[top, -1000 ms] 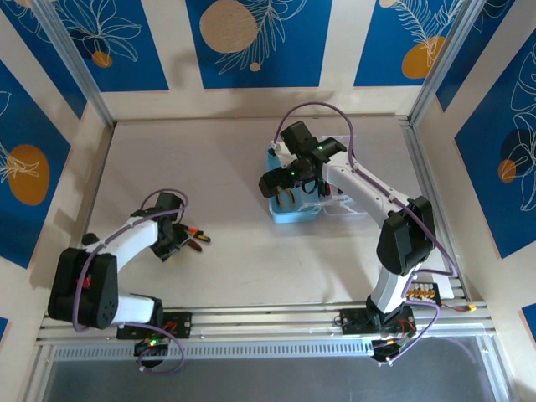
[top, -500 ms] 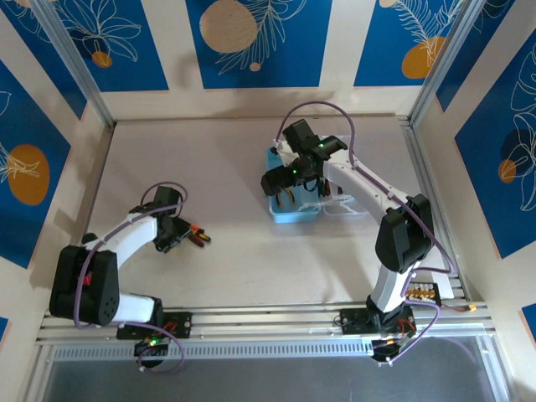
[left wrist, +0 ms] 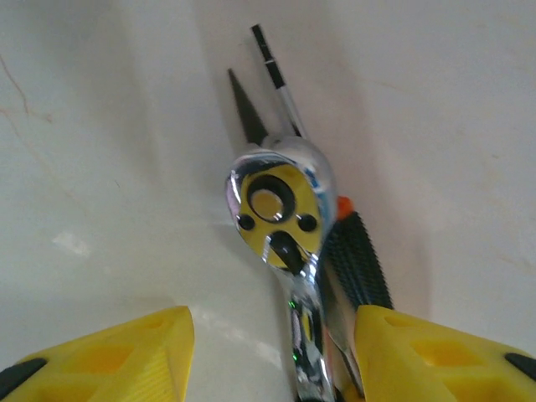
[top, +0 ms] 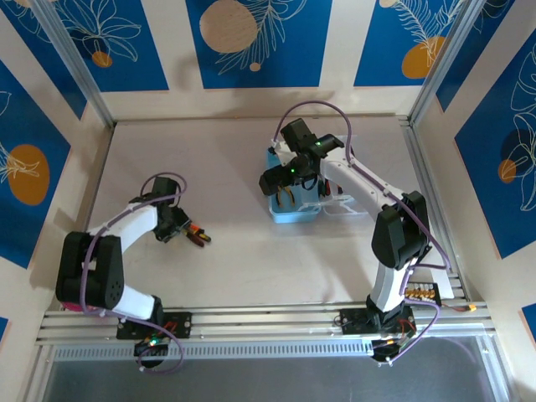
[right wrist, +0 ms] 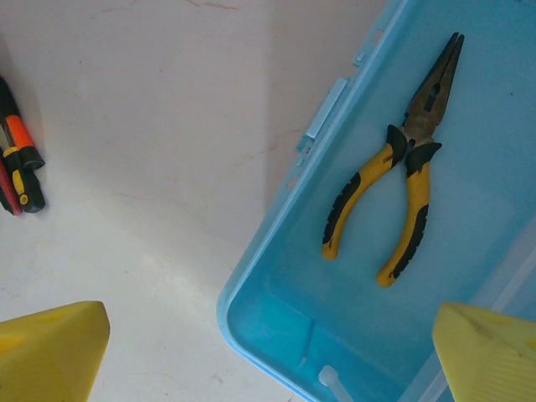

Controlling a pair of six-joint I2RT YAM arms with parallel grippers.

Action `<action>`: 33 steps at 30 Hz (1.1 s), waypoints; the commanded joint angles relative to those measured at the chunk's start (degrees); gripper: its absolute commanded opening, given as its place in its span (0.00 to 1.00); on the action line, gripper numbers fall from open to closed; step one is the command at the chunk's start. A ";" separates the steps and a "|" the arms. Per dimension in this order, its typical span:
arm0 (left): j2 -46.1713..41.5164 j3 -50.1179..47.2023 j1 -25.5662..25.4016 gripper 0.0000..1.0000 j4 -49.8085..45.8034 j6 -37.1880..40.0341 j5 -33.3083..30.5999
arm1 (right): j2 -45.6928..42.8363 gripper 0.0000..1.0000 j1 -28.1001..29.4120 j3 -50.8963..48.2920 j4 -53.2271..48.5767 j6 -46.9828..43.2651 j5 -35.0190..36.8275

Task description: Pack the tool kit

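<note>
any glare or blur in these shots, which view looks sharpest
Left wrist: the ratchet wrench is very close and a bit soft, its chrome head showing yellow reflections. Right wrist: sharpest, the pliers in the blue case look crisp, no glare. Top external: even light, faint shadows on the table.

A robotics lab test cell. An aluminium rail (top: 268,322) on the table's (top: 226,167) near edge carries the left arm (top: 126,230) and right arm (top: 368,193). Printed blue panels (top: 255,42) wall it in.

Pliers (right wrist: 410,149) are lying in the case (right wrist: 486,100), right of table (top: 234,167) centre. Wrench (left wrist: 276,209) is lying on the screwdrivers (left wrist: 356,268), well left of the case.
</note>
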 commanded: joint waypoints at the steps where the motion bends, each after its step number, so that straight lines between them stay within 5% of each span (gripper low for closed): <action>1: 2.28 -0.28 1.51 0.54 1.83 1.10 1.02 | 1.05 0.99 -0.35 1.75 -1.33 -0.92 -1.42; 10: 1.96 -0.46 2.19 0.52 0.05 2.07 -0.01 | 2.13 0.99 -0.55 2.17 -1.48 -0.75 -1.60; 26: 1.80 -2.35 2.62 0.00 0.49 2.78 0.06 | 2.19 0.99 -0.70 2.56 -2.31 -0.75 -0.98; 33: -0.59 -2.07 2.72 0.00 -1.82 4.30 0.10 | 1.60 0.99 -0.70 3.26 -3.45 -0.97 -0.28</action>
